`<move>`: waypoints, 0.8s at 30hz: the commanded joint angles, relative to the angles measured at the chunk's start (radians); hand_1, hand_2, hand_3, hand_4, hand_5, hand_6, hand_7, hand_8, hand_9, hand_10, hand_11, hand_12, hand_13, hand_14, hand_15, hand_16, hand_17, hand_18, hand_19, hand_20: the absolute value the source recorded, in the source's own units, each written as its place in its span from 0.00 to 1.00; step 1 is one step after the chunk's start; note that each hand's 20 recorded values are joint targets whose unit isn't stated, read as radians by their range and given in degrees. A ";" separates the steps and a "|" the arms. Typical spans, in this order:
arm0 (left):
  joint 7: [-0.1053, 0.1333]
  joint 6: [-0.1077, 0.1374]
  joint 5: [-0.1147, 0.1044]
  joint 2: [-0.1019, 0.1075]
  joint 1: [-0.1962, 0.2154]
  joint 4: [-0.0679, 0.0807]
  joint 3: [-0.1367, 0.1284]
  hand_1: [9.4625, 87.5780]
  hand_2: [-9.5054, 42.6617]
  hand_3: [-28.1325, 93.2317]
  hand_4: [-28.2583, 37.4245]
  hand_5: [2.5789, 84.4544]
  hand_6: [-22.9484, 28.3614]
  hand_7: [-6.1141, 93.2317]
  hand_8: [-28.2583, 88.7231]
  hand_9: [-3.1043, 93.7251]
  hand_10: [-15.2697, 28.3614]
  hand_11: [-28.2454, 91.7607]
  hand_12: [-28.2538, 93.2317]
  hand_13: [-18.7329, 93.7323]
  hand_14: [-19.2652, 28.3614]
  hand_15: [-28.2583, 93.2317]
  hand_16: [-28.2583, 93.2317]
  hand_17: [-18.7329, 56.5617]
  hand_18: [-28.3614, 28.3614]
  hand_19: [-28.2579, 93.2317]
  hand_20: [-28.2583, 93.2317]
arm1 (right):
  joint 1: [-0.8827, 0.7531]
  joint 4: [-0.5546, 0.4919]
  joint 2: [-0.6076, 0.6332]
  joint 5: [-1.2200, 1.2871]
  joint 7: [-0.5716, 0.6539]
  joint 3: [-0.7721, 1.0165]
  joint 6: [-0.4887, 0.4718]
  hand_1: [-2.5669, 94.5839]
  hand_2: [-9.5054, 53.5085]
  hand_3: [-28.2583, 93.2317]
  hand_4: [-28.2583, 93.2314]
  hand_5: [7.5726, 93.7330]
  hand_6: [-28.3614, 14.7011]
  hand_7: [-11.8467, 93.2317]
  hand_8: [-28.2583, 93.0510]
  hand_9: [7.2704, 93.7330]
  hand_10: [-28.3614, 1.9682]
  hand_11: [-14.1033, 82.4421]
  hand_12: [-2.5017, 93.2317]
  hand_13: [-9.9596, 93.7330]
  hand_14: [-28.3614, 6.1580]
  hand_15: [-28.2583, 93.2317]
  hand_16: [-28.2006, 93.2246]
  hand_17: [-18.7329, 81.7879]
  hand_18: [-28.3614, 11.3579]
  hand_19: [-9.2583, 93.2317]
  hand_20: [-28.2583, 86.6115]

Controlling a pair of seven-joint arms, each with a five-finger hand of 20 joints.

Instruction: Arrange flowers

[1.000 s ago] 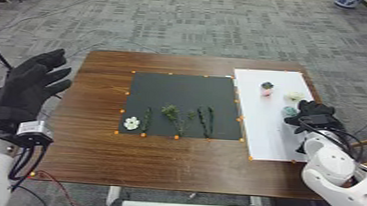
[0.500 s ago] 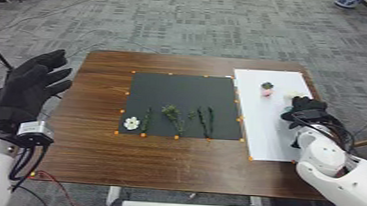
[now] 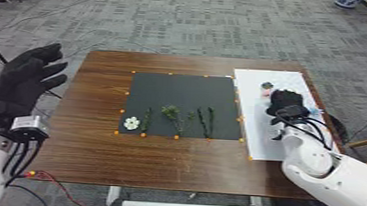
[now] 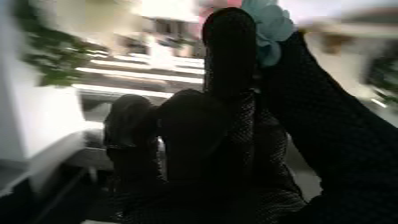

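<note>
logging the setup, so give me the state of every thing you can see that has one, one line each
left hand: open, raised at the table's left side
right hand: fingers closed on a flower, above the white board
pale blue flower: pinched between thumb and finger
dark mat: flat on the table
white board: flat on the table
white flower: lying on the mat
green stems: lying on the mat

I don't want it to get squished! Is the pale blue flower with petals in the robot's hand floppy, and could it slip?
The pale blue flower is probably light, as just a fingertip and thumb of the right hand pinch it. Its petals look thin, so they may bend if squeezed. Held at one spot, it might twist or slip.
</note>
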 commanded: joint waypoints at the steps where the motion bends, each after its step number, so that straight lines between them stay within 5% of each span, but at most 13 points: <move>1: -0.036 -0.018 -0.006 0.079 -0.119 0.033 0.058 0.21 0.07 0.82 0.04 0.27 0.49 0.31 0.14 0.22 0.58 0.41 0.39 0.25 0.68 0.57 0.21 0.11 0.86 0.57 0.30 | 0.405 0.010 -0.359 0.011 -0.097 -0.201 0.023 0.48 0.00 0.95 0.09 0.82 0.69 0.49 0.24 0.96 0.81 0.32 0.55 0.84 0.71 0.83 0.48 0.60 0.19 0.99 0.71; 11: -0.029 -0.038 0.009 0.126 -0.285 0.069 0.190 0.21 0.07 0.82 0.01 0.28 0.50 0.33 0.12 0.24 0.61 0.41 0.39 0.27 0.69 0.57 0.21 0.12 0.86 0.57 0.30 | 0.564 0.203 -0.634 0.037 -0.100 -0.511 -0.041 0.49 0.00 0.94 0.07 0.84 0.73 0.46 0.22 0.98 0.82 0.31 0.54 0.85 0.69 0.85 0.48 0.60 0.17 1.00 0.73; 15: -0.004 -0.016 0.009 0.130 -0.294 0.069 0.204 0.22 0.07 0.81 0.00 0.32 0.55 0.29 0.13 0.26 0.66 0.41 0.38 0.28 0.75 0.60 0.20 0.13 0.89 0.58 0.31 | 0.598 0.283 -0.716 0.065 -0.087 -0.625 -0.029 0.49 0.00 0.94 0.05 0.84 0.74 0.45 0.21 0.98 0.81 0.31 0.54 0.84 0.68 0.86 0.49 0.60 0.16 1.00 0.73; 24: -0.004 -0.036 0.007 0.140 -0.351 0.090 0.249 0.23 0.09 0.79 0.02 0.34 0.58 0.24 0.16 0.28 0.74 0.40 0.37 0.29 0.85 0.66 0.15 0.13 0.93 0.63 0.27 | 0.561 0.428 -0.815 0.059 -0.089 -0.623 -0.072 0.50 0.00 0.94 0.04 0.85 0.75 0.44 0.20 0.97 0.81 0.32 0.53 0.83 0.67 0.86 0.48 0.59 0.16 1.00 0.73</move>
